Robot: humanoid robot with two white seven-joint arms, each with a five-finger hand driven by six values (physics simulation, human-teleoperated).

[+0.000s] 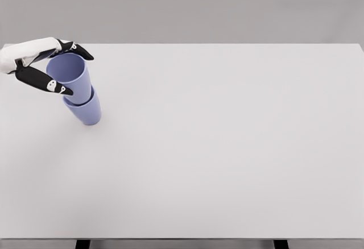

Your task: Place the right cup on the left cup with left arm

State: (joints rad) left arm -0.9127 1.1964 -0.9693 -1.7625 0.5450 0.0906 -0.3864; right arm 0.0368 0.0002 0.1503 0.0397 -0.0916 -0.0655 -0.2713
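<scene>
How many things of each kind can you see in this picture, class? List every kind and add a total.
Lavender cups: 2, upper cup nested in lower cup
Robot hands: 1, left hand
White tables: 1, table
Total: 4

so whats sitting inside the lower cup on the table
The upper cup is nested in the lower cup, with the left hand around its rim. The lower cup's interior is covered, so nothing else can be seen.
</scene>
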